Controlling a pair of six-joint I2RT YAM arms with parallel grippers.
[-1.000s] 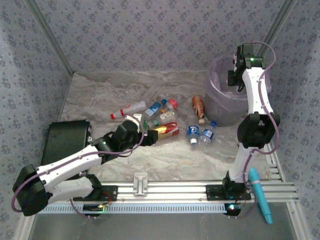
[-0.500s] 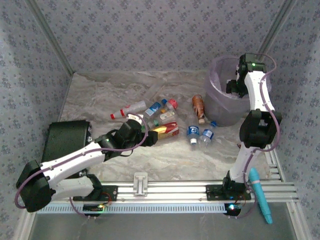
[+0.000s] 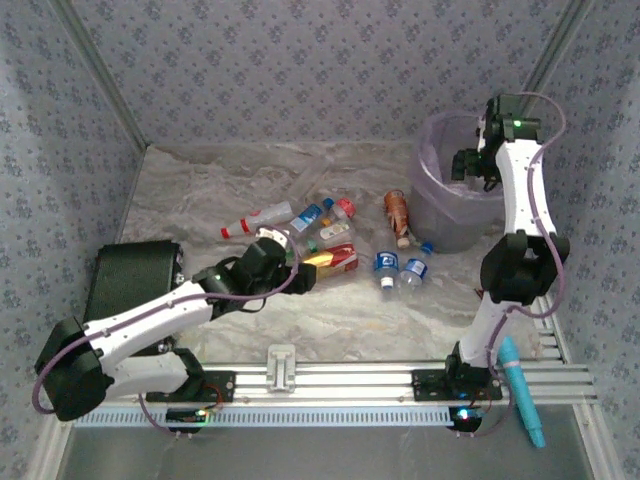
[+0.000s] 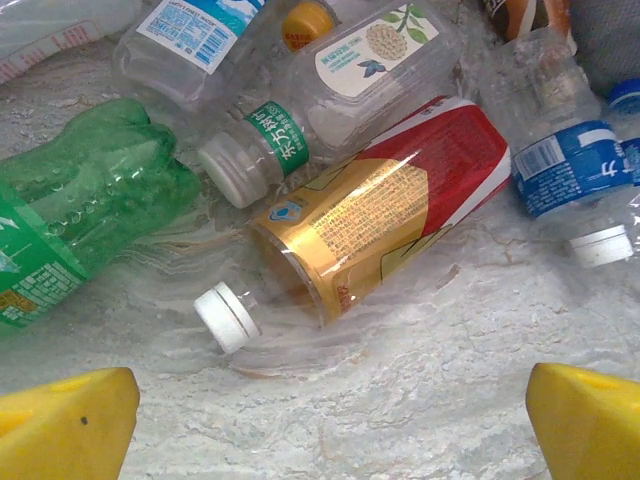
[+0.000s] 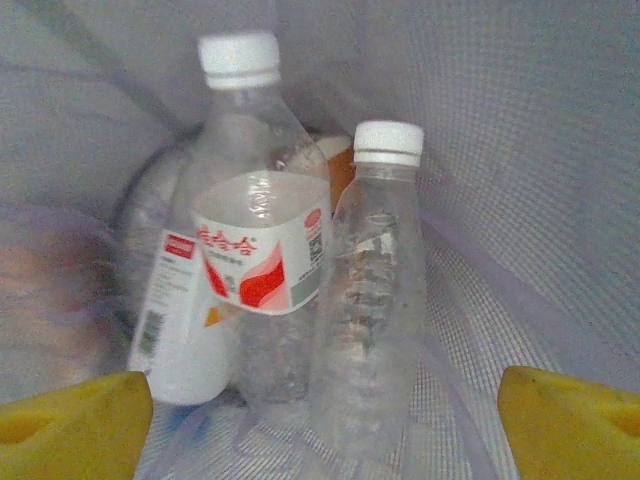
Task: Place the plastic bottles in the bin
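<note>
Left gripper (image 4: 330, 420), jaws spread, over clear yellow-red-labelled plastic bottle (image 4: 385, 225): centre on label before closing; right gripper (image 5: 320, 415), jaws parted, above lilac-lined round bin (image 3: 445, 228)

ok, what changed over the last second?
Left end effector crept forward toward the red-and-yellow bottle, open, nothing gripped. Right end effector sank slightly over the bin, open, its elbow swinging right. The bottles on the table stayed put.

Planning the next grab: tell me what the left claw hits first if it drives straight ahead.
Most likely the clear bottle with the gold-and-red label, lying on its side just ahead of the open left claw. Depth is hard to judge from the wrist view.
</note>
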